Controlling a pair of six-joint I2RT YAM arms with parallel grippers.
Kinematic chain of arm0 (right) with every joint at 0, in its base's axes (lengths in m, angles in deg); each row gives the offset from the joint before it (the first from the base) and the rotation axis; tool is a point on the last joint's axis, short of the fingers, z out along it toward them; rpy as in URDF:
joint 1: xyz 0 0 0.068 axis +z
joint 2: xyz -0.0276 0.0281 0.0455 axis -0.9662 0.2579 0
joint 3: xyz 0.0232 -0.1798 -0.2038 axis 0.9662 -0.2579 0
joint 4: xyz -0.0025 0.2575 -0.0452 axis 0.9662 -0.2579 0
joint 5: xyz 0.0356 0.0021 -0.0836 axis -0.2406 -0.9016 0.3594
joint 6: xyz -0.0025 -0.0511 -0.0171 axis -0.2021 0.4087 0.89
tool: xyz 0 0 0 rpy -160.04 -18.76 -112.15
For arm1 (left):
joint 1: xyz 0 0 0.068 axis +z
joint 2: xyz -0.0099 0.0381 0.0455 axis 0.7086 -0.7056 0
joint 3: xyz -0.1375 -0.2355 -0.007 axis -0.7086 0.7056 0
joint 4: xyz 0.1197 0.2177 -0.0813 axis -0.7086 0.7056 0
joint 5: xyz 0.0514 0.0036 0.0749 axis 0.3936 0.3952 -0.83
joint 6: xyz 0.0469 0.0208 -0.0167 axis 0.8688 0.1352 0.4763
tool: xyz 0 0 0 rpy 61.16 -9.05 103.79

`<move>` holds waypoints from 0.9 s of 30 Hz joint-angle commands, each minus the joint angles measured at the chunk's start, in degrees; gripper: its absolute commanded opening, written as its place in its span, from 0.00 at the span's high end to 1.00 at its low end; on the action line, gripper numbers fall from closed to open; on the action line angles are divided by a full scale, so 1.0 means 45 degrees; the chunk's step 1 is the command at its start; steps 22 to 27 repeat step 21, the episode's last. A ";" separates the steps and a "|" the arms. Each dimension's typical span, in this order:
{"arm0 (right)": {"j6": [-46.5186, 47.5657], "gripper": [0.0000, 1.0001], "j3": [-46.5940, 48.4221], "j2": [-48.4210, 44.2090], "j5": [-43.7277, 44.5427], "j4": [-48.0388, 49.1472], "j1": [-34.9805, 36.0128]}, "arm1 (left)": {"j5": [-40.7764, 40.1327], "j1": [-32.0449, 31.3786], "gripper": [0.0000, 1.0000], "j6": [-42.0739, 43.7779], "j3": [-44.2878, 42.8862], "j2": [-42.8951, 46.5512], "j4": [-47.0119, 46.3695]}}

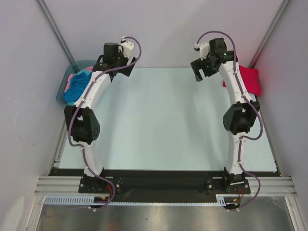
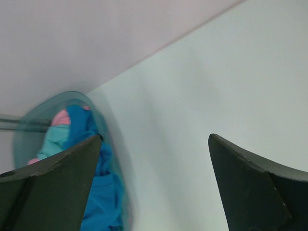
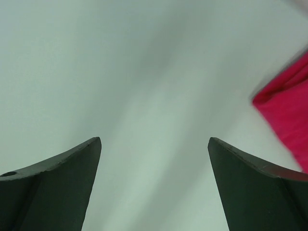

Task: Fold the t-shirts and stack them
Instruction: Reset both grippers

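Both arms reach toward the far end of the bench point(image 1: 163, 120), well apart from each other.

Left claw point(image 2: 154, 137): jaws spread wide, nothing between them. It hangs above bare bench just beside the grey-teal tub point(image 1: 61, 95) at the far-left corner. The turquoise-blue shirt point(image 1: 76, 92) lies bunched in the tub and spills over its near rim. The pale pink shirt point(image 1: 72, 78) is tucked under and behind it, with only a small patch showing.

Right claw point(image 3: 154, 139): jaws also wide apart and empty, over bare bench. The crimson-red shirt point(image 1: 250, 78) sits as a compact heap at the far-right edge, just to the claw's right and not touching it. You cannot tell from these views whether that heap is folded or merely crumpled.

Step in hand, as it reads: fetching. No shirt is spread out on the middle of the bench and no stack is visible there, so the task looks to be near its start, or between garments.

Next move: you need one garment out flat in the centre. For the left side, bring the claw over the tub rim and pinch a raised fold of the blue cloth, not the tub wall. Lift high enough that the cloth clears the rim. Watch that the pink shirt does not drag out with it. The cloth is soft and will likely drape and twist when it is lifted.
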 commanded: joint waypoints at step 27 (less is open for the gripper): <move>-0.0311 0.00 -0.0741 -0.0636 0.0185 -0.1844 -0.0446 | 0.2900 -0.0075 0.00 -0.0897 0.2494 0.2520 0.1745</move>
